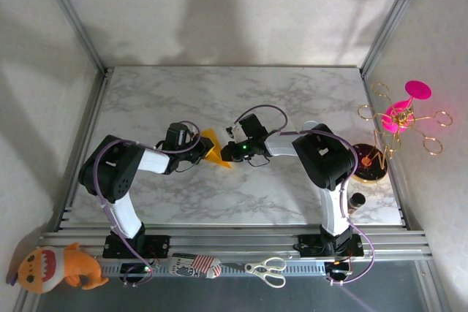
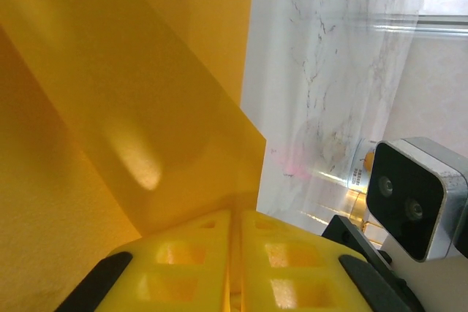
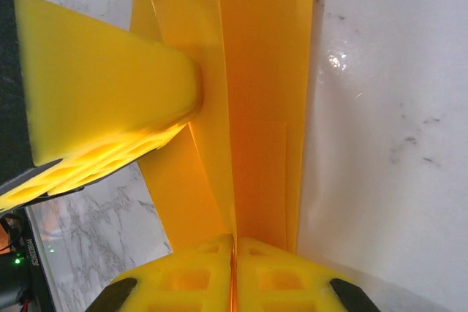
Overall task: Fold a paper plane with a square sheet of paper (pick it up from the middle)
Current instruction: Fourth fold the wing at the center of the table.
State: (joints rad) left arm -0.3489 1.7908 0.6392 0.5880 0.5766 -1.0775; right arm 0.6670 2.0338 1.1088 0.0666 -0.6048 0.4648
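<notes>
Where the jaws meet: the left gripper (image 2: 235, 226) has its yellow fingers pressed together on the paper (image 2: 146, 107), which runs down into the seam between them. The right gripper (image 3: 234, 245) is likewise clamped on an edge of the paper (image 3: 256, 71).
Paper: plain orange-yellow and unmarked, folded into overlapping layers. In the right wrist view, straight lengthwise creases run away from the right gripper's fingers, and one flap stands off from the rest in a narrow V.
Shape from above: a small pointed wedge (image 1: 213, 150), its tip toward the near right.
Position: held between the two grippers, which face each other from left (image 1: 194, 148) and right (image 1: 232, 141) over the middle of the marble table (image 1: 307, 100). Whether the paper touches the marble cannot be told.
Flank: one of the left gripper's fingers (image 3: 110, 93) lies broadside against the paper in the right wrist view.
Surroundings: scissors (image 1: 267, 269) and a plush toy (image 1: 55, 268) lie along the near rail (image 1: 234, 239).
</notes>
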